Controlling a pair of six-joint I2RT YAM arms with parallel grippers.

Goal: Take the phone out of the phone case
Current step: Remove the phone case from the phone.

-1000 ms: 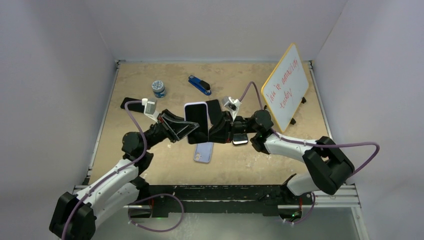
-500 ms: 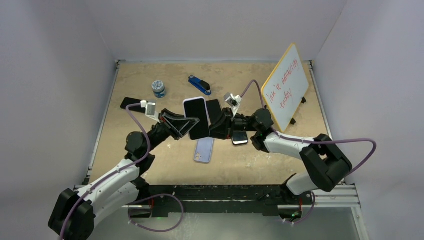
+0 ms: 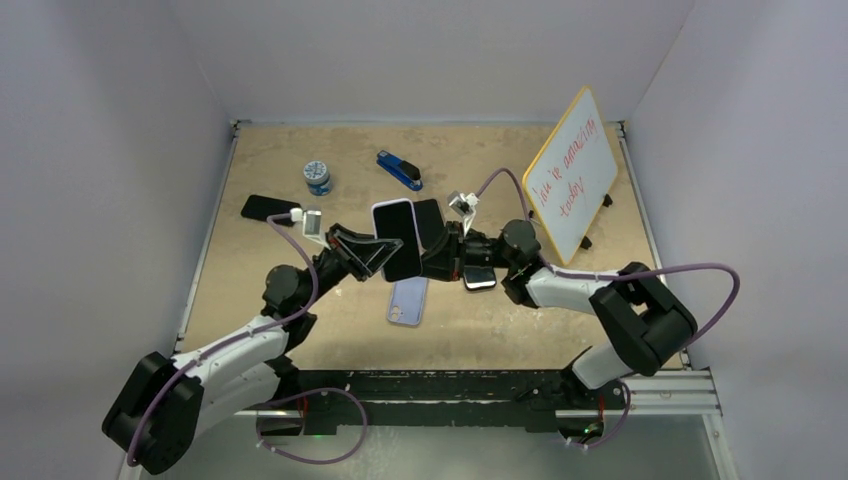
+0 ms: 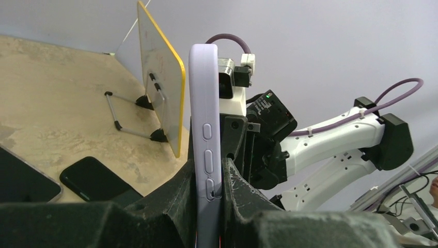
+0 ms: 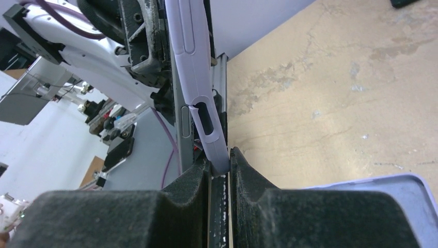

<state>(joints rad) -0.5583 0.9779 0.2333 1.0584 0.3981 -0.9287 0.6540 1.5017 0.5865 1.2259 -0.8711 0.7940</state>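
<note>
The phone, screen up and inside a lilac phone case (image 3: 397,238), hangs above the middle of the table between both arms. My left gripper (image 3: 378,252) is shut on its left side. In the left wrist view the case (image 4: 205,103) stands edge-on, its button side clamped between my fingers (image 4: 209,192). My right gripper (image 3: 428,256) is shut on the opposite side. In the right wrist view the case's lilac corner (image 5: 202,116) sits between the jaws (image 5: 220,164), and a grey phone edge (image 5: 185,126) shows just beside the case lip.
A second lilac case (image 3: 408,300) lies flat below the held one. Black phones lie at the left (image 3: 268,208), behind the grippers (image 3: 428,215) and under the right arm (image 3: 480,277). A whiteboard (image 3: 572,175), a blue stapler (image 3: 399,169) and a small jar (image 3: 318,177) stand farther back.
The held phone has sunk slightly and tilted. The left arm has pushed forward and right, and the right wrist has shifted a little. Both grips are unchanged.
</note>
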